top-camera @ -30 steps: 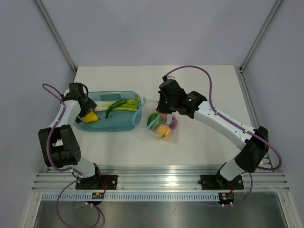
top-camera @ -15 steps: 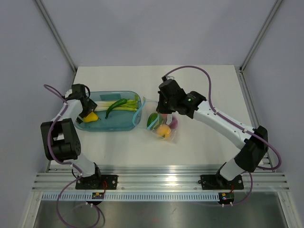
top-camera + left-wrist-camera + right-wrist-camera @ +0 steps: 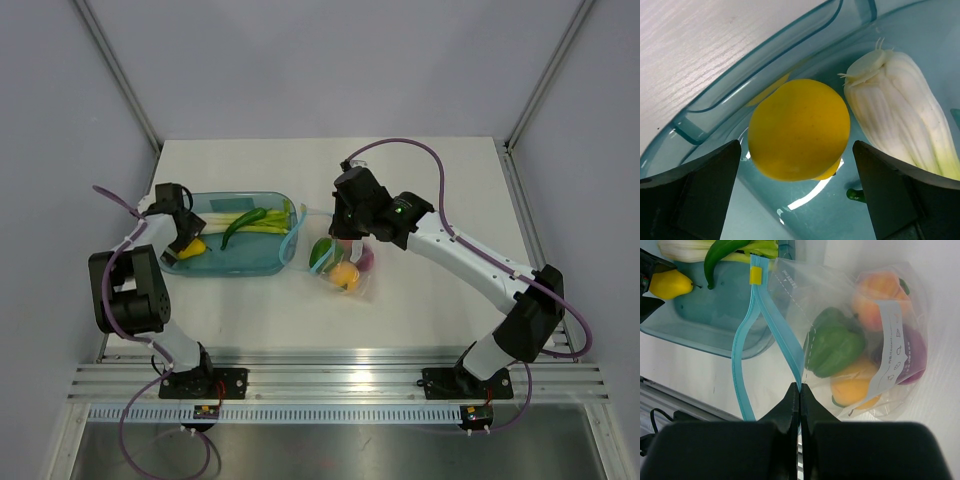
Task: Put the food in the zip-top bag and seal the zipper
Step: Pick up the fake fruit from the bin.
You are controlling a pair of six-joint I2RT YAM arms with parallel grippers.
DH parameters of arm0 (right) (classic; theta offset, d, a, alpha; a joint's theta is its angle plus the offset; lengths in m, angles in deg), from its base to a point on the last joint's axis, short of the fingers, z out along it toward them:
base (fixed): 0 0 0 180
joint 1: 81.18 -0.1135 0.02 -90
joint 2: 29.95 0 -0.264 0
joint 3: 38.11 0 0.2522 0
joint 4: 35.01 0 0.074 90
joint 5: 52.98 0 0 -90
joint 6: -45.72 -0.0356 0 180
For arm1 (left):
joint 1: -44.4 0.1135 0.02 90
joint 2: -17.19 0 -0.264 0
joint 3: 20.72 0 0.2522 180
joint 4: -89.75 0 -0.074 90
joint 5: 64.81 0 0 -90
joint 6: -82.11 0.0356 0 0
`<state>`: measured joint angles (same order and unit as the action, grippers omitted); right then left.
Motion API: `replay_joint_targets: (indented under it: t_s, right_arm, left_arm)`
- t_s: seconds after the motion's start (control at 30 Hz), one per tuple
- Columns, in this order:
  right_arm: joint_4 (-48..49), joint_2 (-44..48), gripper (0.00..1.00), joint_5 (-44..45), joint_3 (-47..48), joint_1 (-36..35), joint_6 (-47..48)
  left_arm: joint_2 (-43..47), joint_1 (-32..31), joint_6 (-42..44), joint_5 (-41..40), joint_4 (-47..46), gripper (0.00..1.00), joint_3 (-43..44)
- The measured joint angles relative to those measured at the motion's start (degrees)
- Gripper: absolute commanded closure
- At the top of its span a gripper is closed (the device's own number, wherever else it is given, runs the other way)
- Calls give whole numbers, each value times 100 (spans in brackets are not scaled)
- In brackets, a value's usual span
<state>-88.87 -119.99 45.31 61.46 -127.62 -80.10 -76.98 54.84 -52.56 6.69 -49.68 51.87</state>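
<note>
1. Far left of the top view: folds the left arm (image 3: 125, 290) in tighter and more upright than a second ago, and carries the left tool (image 3: 186, 238) slightly lower over the left end of the teal tray (image 3: 262, 270).
2. Centre of the left wrist view: frames the yellow food piece (image 3: 799, 129) between the two fingers of the left tool, which are spread wide at the lower corners and not touching it. Reads as the last approach before a grasp.
3. Just right of it, inside the tray: leaves the white-ended stalks (image 3: 900, 115) and a dark green pod (image 3: 243, 225) lying unpicked.
4. Centre of the top view: holds much as before. Shows the right tool (image 3: 799, 390) pressed together on one side of the zipper (image 3: 782, 340), bottom centre of the right wrist view, with the other blue strip bowed away and the mouth open.
5. Right of centre: rests the zip-top bag (image 3: 890, 390) on the tabletop (image 3: 420, 300), just beside the tray, with a green pepper (image 3: 835, 346) plus orange and purple pieces inside.
6. Points to a task partly done: three kinds of tray food still to load, then the seal.
</note>
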Motion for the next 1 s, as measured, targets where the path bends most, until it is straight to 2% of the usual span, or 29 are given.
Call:
replay_joint_targets:
  t_s: [0.03,0.13,0.23,0.4,0.53,0.77,0.87,1.0]
  right_arm:
    - [0,0,100,0,0,0,0]
    - [0,0,100,0,0,0,0]
    - [0,0,100,0,0,0,-2]
    - [0,2,100,4,0,0,-4]
    - [-2,7,100,17,-2,0,-7]
    - [-4,48,100,22,-33,0,-4]
    - [-7,52,100,22,-42,0,-7]
    - [-4,50,100,22,-42,0,-7]
  left_arm:
    - [-20,0,-11,4,-24,10,-17]
    - [-74,2,-44,4,-55,22,-52]
    - [-76,-15,-63,2,-94,28,-90]
    - [133,-107,-61,-2,7,31,-146]
    - [765,-409,2,-15,149,35,-160]
    - [2033,-852,431,55,610,35,-42]
    - [2479,-1058,645,326,883,36,142]
    - [2865,-1768,782,859,1152,39,407]
